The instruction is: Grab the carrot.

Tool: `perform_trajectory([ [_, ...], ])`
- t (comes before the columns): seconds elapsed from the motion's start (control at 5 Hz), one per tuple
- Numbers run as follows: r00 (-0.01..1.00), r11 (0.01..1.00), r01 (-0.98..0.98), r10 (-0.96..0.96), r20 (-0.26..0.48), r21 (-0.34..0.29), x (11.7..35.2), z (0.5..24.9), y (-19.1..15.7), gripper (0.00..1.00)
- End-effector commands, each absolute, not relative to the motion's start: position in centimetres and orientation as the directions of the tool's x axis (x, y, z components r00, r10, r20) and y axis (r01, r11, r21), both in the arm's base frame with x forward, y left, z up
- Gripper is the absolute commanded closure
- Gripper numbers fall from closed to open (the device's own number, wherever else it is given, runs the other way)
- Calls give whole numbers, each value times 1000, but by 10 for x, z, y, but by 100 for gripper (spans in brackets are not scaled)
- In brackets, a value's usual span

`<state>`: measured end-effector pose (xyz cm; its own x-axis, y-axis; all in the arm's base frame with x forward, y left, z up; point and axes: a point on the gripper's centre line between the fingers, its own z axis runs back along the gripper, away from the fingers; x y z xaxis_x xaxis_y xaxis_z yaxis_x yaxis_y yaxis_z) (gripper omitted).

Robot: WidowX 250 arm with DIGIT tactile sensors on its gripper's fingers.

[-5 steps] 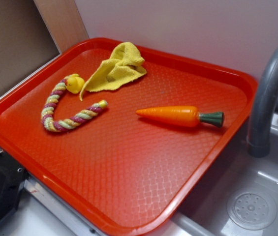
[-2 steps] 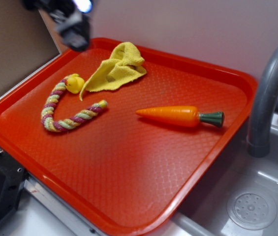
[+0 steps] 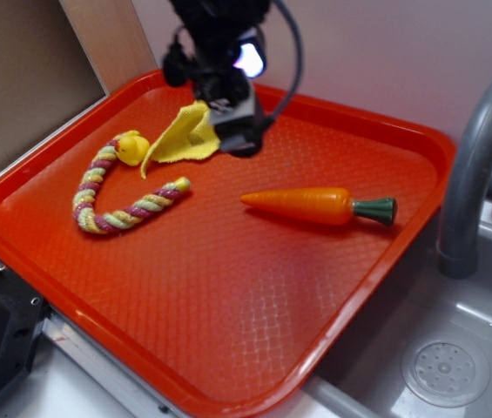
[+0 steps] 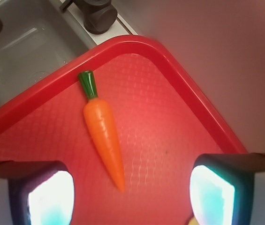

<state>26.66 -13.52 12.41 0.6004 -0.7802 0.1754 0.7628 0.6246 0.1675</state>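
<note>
— Orange plastic, glossy: is that the carrot point(image 3: 308, 205) on the red tray point(image 3: 228, 348)?

— Yes. It lies flat on the tray's textured floor, right of the middle in the exterior view, pointed tip toward the tray's centre, green stem cap toward the grey faucet point(image 3: 476, 165) and the sink point(image 3: 454, 348).

— Where is the gripper point(image 3: 232, 131)?

— Above the back of the tray, in front of a yellow cloth point(image 3: 180, 135), which it partly covers. It is apart from the carrot, up and to the left of the tip.

— Open or closed?

— Spread wide. From the wrist camera the 2 fingers point(image 4: 45, 192) sit at the bottom corners with bare tray between them, and the carrot's point(image 4: 103, 133) tip reaches into that gap. Nothing is held.

— Anything else on the tray?

— 1 braided pink-and-yellow rope toy point(image 3: 115, 196), curved, at the left, well apart from the carrot.
</note>
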Motion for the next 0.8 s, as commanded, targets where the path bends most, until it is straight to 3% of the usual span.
perform_trajectory([
  [0.0,533,548,828,-835,136,120,277,88,-174,0],
  [0.2,491,500,862,-864,114,79,276,67,-183,0],
  [0.4,478,481,873,-877,55,86,273,50,-187,0],
  [0.6,483,482,871,-875,19,92,286,34,-182,0],
])
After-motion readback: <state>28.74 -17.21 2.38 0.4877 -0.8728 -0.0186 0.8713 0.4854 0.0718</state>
